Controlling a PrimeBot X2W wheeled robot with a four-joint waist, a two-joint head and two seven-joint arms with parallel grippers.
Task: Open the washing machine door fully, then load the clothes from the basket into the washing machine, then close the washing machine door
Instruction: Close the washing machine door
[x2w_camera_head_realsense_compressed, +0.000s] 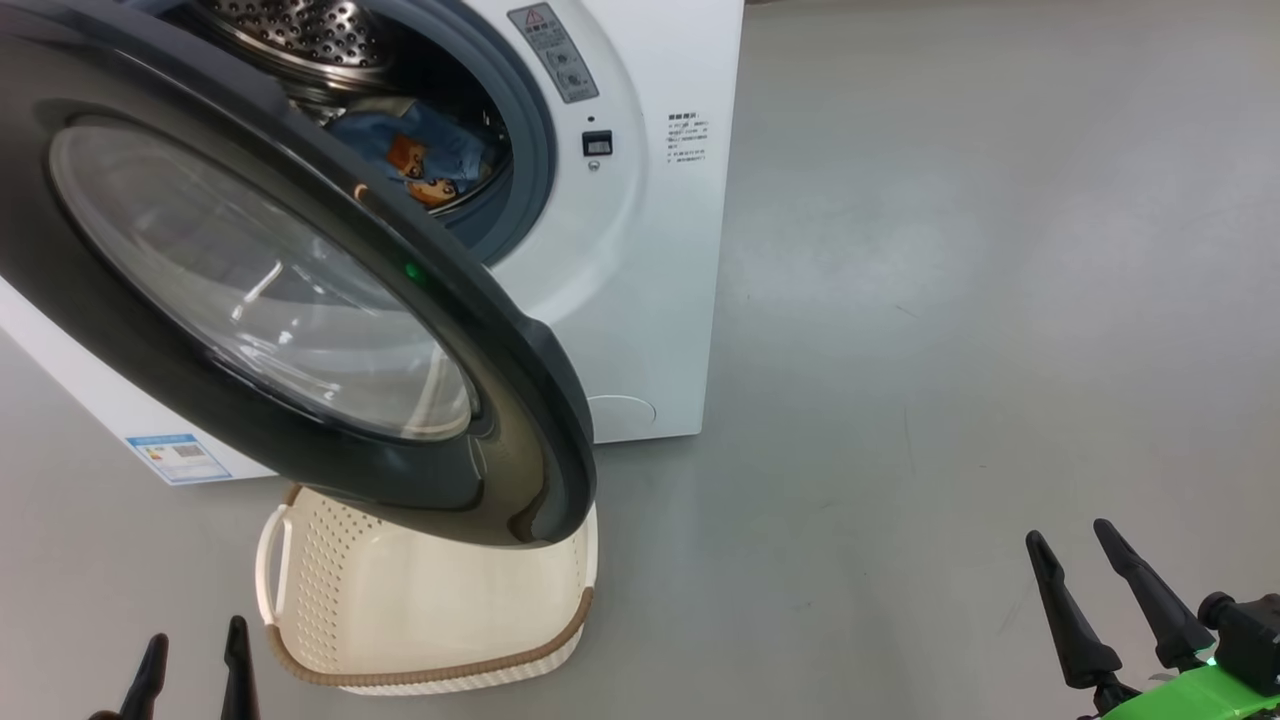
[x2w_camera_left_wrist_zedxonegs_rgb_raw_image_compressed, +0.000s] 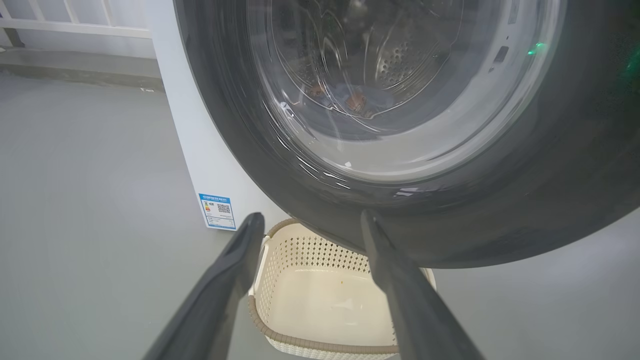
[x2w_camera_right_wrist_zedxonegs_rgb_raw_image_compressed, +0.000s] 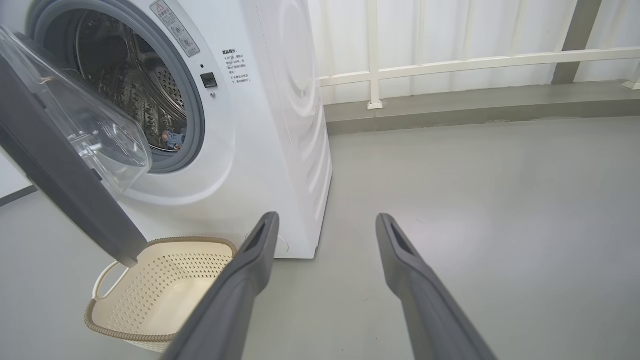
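The left gripper (x2w_camera_head_realsense_compressed: 196, 638) is held spread wide, nothing gripped between its two dark fingers (x2w_camera_head_realsense_compressed: 238, 675). The right gripper (x2w_camera_head_realsense_compressed: 1070, 540) is likewise parted and empty, its tips leaned toward the left one.

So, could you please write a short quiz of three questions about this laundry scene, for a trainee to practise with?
1. True or false: the basket is empty.
2. Fill in the missing word: the washing machine door stands ____ (open or shut).
3. Where do the clothes lie?
A) in the basket
B) inside the drum of the washing machine
C) draped over the door's rim

Key: 1 true; 2 open; 3 B.
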